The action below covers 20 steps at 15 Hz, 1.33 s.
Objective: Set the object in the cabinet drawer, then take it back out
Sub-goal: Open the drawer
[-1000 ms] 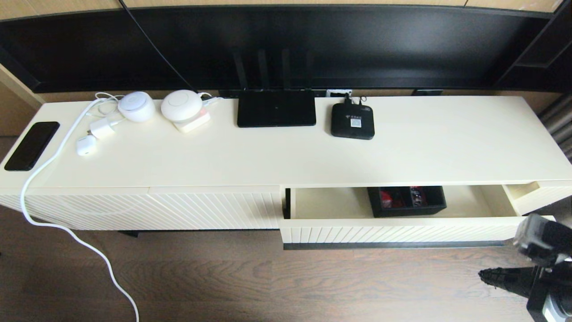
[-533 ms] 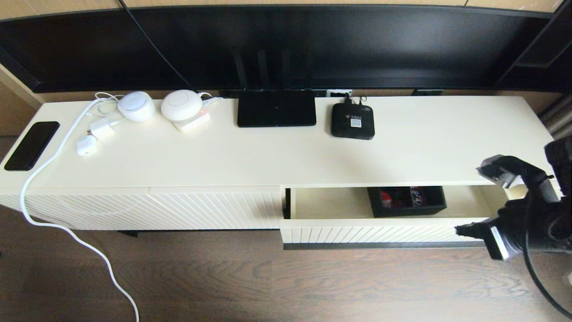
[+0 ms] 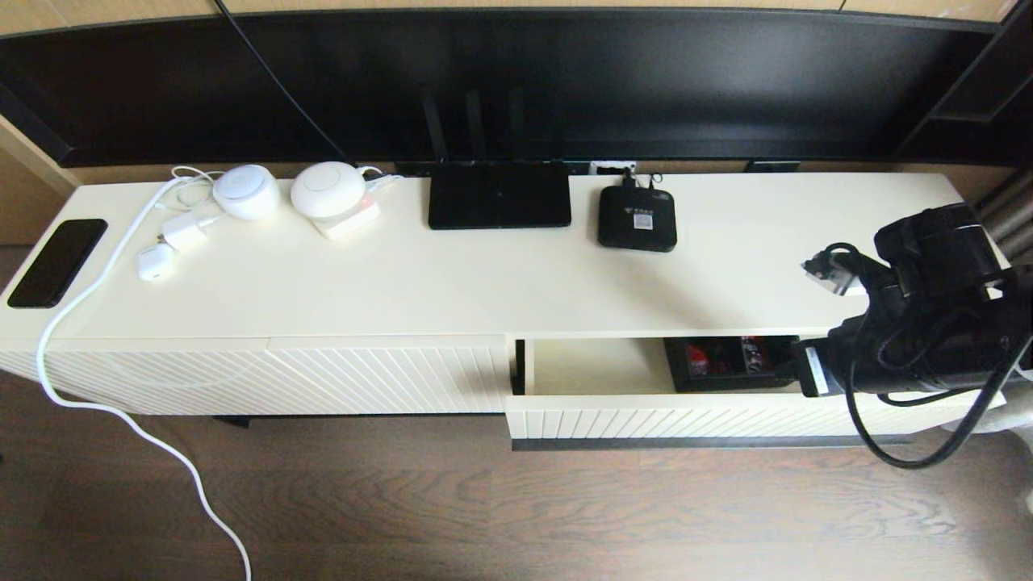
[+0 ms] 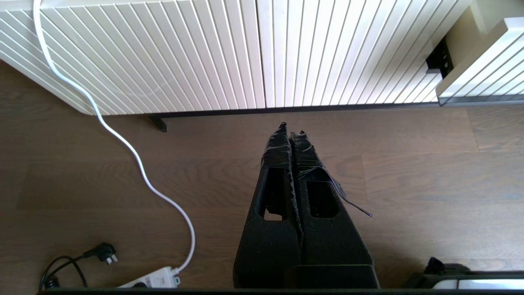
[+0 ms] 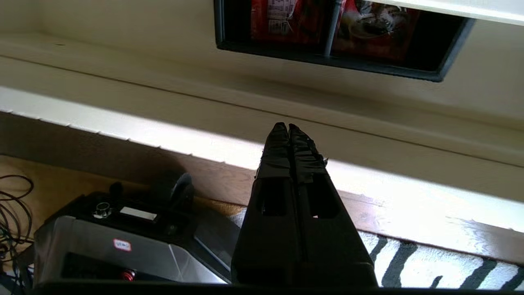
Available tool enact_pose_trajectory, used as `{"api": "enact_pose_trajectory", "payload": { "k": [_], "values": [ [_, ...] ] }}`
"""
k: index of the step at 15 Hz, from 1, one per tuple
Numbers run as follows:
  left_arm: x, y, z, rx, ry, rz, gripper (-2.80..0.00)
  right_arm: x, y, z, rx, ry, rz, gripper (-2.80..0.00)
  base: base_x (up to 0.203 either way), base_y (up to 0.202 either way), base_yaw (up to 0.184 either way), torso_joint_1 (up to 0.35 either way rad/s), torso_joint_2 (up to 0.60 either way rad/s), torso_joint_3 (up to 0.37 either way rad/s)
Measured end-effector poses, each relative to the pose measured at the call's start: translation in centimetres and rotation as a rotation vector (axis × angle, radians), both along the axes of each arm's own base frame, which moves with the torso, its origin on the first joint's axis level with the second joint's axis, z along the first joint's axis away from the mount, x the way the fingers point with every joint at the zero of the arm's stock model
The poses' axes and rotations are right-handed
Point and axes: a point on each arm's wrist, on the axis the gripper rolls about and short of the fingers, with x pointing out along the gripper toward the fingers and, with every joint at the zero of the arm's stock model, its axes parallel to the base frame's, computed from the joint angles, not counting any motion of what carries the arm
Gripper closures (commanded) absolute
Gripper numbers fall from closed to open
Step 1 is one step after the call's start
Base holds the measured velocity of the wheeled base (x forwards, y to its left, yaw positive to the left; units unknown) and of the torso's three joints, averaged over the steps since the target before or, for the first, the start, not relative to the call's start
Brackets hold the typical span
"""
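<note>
Head view: drawer [image 3: 694, 420] stands pulled out, box [image 3: 726, 361] inside near its back, partly under the table [image 3: 500, 282]; right tool [image 3: 795, 367] hangs just beside the box. Left wrist view: left tool [image 4: 290, 133], tips pressed together, over the floor [image 4: 409, 172]. Right wrist view: right tool [image 5: 287, 130] pressed together, empty, above the drawer's front rim, box [image 5: 339, 61] beyond it.

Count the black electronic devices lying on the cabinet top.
3. A flat black router with four antennas sits at the back centre, a small black rounded-square device is just right of it, and a black phone lies at the far left end. None appear hidden.
</note>
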Motion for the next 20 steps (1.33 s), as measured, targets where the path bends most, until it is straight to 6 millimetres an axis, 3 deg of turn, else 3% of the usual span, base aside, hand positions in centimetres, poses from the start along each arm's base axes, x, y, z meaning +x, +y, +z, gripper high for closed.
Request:
{"api": "enact_pose_trajectory", "payload": {
  "k": [7,20],
  "values": [
    [0.0,0.0,0.0,0.000,0.000,0.000,0.00,3.0,0.3,-1.2,-0.070,-0.068,-0.095,0.00,0.000,0.000,0.000,0.000,0.00,0.000],
    [0.0,0.0,0.0,0.000,0.000,0.000,0.00,5.2,0.5,-2.0,-0.080,-0.071,-0.097,0.00,0.000,0.000,0.000,0.000,0.00,0.000]
  ]
}}
